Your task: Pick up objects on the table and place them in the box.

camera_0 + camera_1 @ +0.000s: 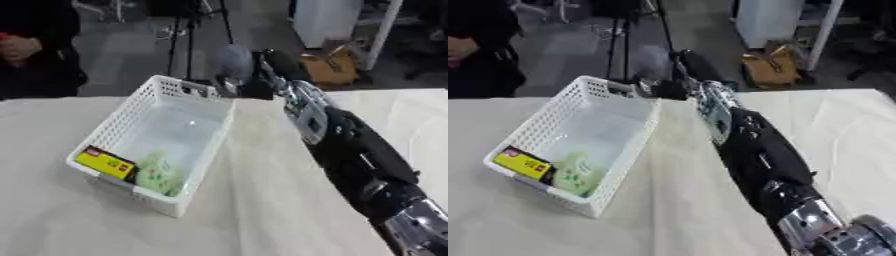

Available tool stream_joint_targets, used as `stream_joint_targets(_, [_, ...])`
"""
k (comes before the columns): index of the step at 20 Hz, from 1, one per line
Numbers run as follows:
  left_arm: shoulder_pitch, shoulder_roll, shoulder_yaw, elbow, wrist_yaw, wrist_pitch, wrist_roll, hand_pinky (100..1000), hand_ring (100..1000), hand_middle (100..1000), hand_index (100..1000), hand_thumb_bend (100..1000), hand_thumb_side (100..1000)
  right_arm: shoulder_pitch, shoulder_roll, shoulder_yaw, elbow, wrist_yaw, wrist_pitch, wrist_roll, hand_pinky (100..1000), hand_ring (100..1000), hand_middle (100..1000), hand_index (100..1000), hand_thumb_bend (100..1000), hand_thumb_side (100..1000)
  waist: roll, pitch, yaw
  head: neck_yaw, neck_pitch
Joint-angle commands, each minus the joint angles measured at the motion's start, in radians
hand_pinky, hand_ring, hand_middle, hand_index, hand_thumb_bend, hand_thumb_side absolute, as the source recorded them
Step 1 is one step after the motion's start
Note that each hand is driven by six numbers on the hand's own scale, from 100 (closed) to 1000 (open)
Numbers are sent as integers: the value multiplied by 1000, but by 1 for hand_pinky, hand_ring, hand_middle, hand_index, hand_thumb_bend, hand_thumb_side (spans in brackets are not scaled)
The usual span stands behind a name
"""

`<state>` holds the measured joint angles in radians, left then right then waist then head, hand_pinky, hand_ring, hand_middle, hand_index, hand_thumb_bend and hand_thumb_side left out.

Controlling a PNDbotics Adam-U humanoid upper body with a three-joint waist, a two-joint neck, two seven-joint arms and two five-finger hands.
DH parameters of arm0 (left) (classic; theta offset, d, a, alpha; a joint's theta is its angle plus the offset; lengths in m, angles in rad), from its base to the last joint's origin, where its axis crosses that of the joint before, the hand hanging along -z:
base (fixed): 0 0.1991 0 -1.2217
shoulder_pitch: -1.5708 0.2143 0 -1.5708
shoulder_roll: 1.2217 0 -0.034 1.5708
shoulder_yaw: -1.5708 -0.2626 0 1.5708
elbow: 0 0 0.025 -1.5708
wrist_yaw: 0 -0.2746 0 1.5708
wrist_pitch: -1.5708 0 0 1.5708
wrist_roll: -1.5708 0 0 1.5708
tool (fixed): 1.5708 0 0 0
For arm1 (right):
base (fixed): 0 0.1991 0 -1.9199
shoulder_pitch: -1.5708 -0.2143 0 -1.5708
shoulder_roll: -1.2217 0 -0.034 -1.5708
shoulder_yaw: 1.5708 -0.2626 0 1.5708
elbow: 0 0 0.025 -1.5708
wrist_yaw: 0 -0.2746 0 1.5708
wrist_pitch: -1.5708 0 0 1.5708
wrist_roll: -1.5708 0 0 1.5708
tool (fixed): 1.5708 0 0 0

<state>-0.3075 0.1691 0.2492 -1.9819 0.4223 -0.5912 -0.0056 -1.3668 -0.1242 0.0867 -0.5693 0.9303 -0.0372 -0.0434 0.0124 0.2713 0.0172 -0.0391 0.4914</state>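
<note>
Nearest the cam: right arm (359, 150), silver joint at the lower right corner, black forearm running diag up & left across the beige table (262, 220). Right hand (249, 75) sits at the far table edge, just past the far right corner of the white basket (206, 150). Hand is curled round a grey roundish obj (232, 62), held above the basket's far rim; blurred, can't tell what it is. Basket lies askew, left of centre, perforated walls. Inside, at its near end: yellow packet (105, 162) w/ a red corner leaning on the near left wall, & a pale green bag (157, 172) just beside it, touching. Rest of basket floor bare. Left hand shows in neither view.
</note>
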Motion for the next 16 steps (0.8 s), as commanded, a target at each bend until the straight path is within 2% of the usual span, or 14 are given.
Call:
stream_joint_targets(1, [-7,21,-2,-18,3,3,1,674,626,729,711,100,621,-39,22,-2,-13,9,3,-10,952,911,467,721,534,839,2,-24,5,-7,-1])
stream_joint_targets(2, [-8,19,-3,-18,3,3,0,674,626,729,711,100,621,-41,41,-3,-6,17,6,-12,952,911,469,721,383,865,3,-23,9,-11,-2])
stream_joint_targets(10, [-12,13,-5,-18,8,4,-8,675,627,731,711,100,622,-39,124,-17,36,76,6,-35,952,911,473,722,378,860,4,-13,25,-23,-10])
stream_joint_targets(16, [-13,11,-6,-18,10,4,-12,675,627,732,711,100,622,-38,161,-18,59,123,2,-47,951,913,481,726,378,869,4,-8,31,-29,-12])
